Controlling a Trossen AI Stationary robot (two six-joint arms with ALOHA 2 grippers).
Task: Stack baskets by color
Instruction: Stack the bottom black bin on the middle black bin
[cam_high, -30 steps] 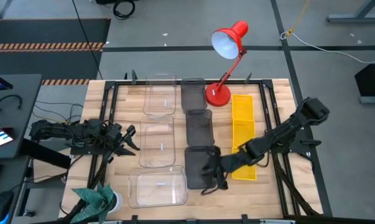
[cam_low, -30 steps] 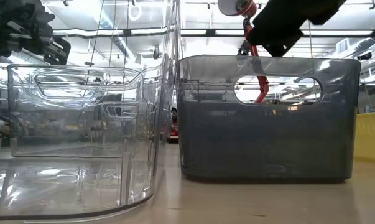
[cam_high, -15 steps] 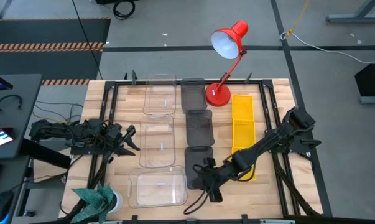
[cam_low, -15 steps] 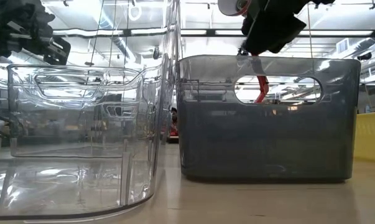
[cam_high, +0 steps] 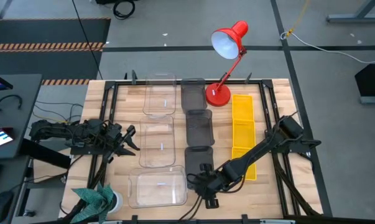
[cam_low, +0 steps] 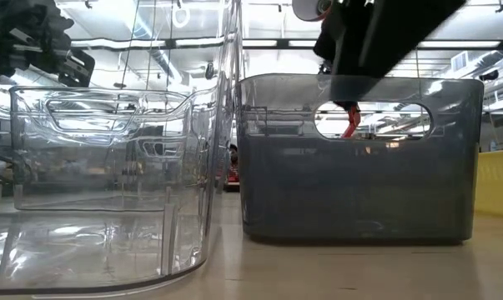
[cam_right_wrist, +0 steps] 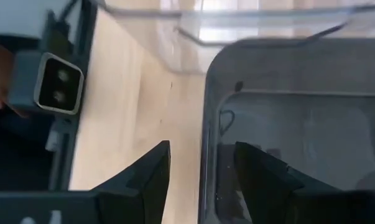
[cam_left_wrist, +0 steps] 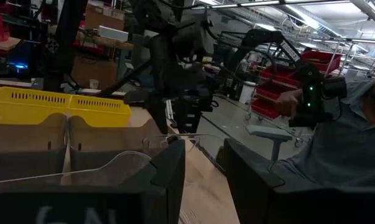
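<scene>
Step in hand, by judgement: grasp of near grey basket (cam_high: 194, 167) at its front wall, for stacking with the other greys. Right gripper (cam_right_wrist: 199, 165) low over that wall, fingers spread, nothing held; wall rim standing in the gap between them. Next move likely: descend a little, clench on rim, lift clear of neighbouring clear basket (cam_high: 157, 188), carry to middle grey basket (cam_high: 199, 127). Clear row to one side, yellow baskets (cam_high: 243, 134) to the other, lamp (cam_high: 226, 57) at far edge of worktop (cam_high: 282, 93). Left gripper (cam_high: 128, 139) idle beside clear row, fingers partly parted, empty.
</scene>
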